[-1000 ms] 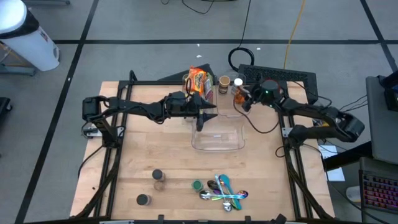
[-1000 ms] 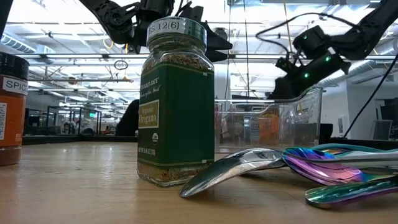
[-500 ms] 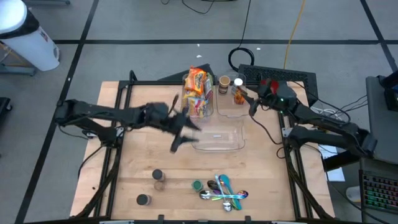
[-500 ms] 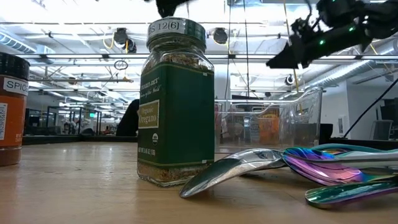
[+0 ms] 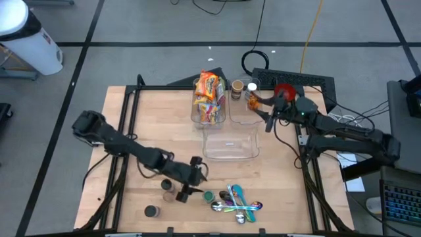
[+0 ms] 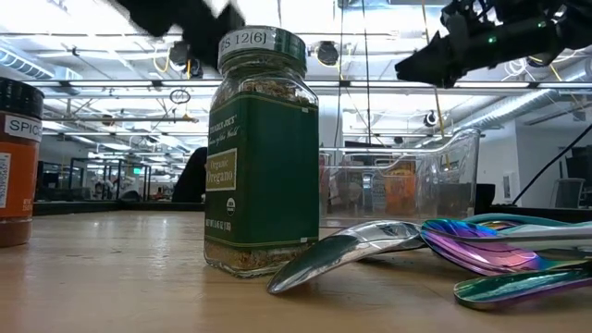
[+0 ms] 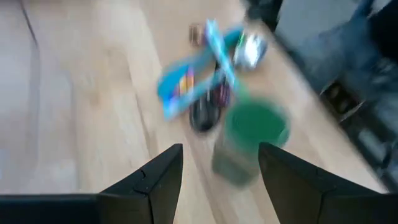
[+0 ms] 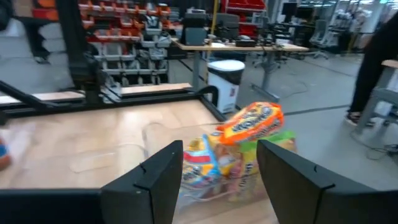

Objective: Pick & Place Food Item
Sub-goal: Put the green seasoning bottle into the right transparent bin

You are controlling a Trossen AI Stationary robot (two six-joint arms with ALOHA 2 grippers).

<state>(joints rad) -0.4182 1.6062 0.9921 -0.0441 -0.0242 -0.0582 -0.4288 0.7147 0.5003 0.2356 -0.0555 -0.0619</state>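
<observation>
Orange snack bags (image 5: 208, 92) stand in a clear tub (image 5: 197, 117) at the far middle of the table, and they also show in the right wrist view (image 8: 245, 140). A green-lidded oregano jar (image 5: 208, 196) (image 6: 262, 153) stands upright near the front edge. My left gripper (image 5: 196, 179) (image 7: 221, 152) hangs open just short of that jar (image 7: 249, 140), touching nothing. My right gripper (image 5: 265, 118) (image 8: 221, 149) (image 6: 435, 65) is open and level in the air at the far right, pointing toward the bags.
An empty clear tub (image 5: 245, 153) sits mid-table. Iridescent spoons (image 5: 238, 204) lie beside the oregano jar, and two dark-lidded jars (image 5: 167, 186) (image 5: 151, 211) stand near the front left. Small jars (image 5: 237, 87) (image 5: 252, 100) and a keyboard (image 5: 299, 80) are at the far right.
My left gripper has swung from over the clear tubs toward the table's near edge and sunk, and now stands beside the green-lidded jar. My right gripper has risen near the tubs.
</observation>
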